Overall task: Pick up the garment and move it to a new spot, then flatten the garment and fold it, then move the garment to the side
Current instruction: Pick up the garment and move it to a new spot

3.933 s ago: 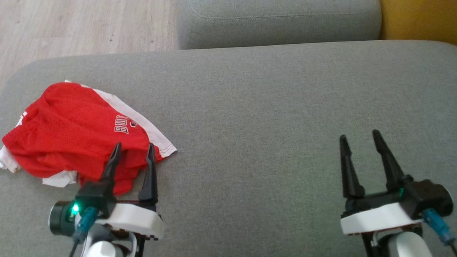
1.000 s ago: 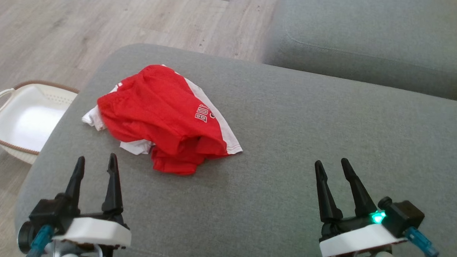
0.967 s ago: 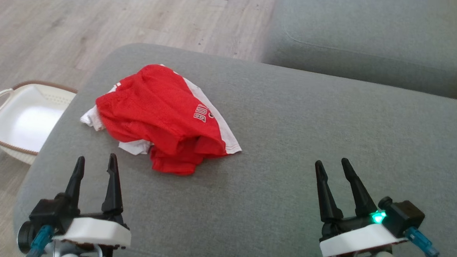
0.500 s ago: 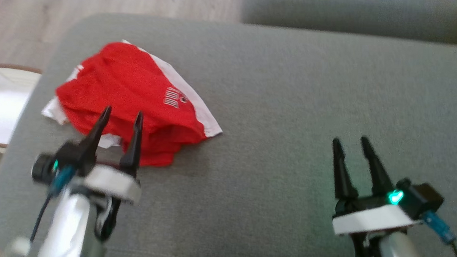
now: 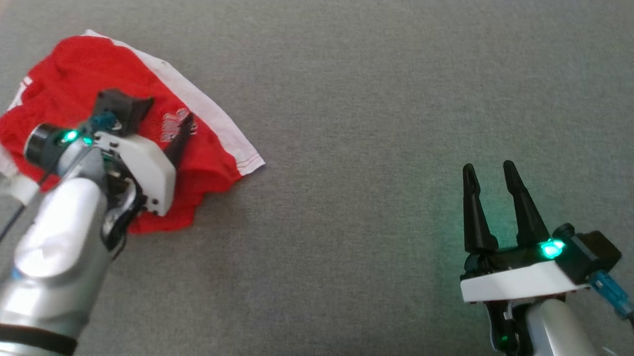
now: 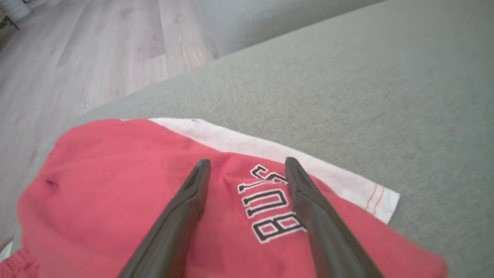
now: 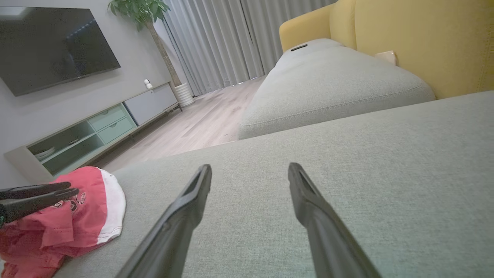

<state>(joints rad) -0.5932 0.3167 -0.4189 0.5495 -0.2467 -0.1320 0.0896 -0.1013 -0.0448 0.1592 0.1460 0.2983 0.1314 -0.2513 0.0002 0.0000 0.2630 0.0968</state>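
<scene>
The garment (image 5: pixel 77 93) lies crumpled at the left end of the grey sofa cushion (image 5: pixel 361 121), red with a white sleeve edge (image 5: pixel 208 116) toward the middle. My left gripper (image 5: pixel 167 124) reaches over it, open. In the left wrist view its fingers (image 6: pixel 185 208) straddle the black, white-outlined lettering (image 6: pixel 270 208) on the garment (image 6: pixel 108 193), with nothing gripped. Whether the tips touch the fabric I cannot tell. My right gripper (image 5: pixel 488 166) stands open over bare cushion at the lower right, far from the garment. The right wrist view shows that gripper (image 7: pixel 250 166) open and the garment (image 7: pixel 85 220) at lower left.
Wooden floor (image 6: pixel 77 58) lies beyond the cushion's left end. A second grey cushion (image 7: pixel 335 85) and a yellow backrest (image 7: pixel 424 38) stand behind. Across the room are a TV (image 7: pixel 54 42) and a low cabinet (image 7: pixel 96 131).
The head camera has tipped down and closer to the cushion. My left arm has moved forward from short of the garment to over its lettering. The right gripper has moved lower and a little sideways, open.
</scene>
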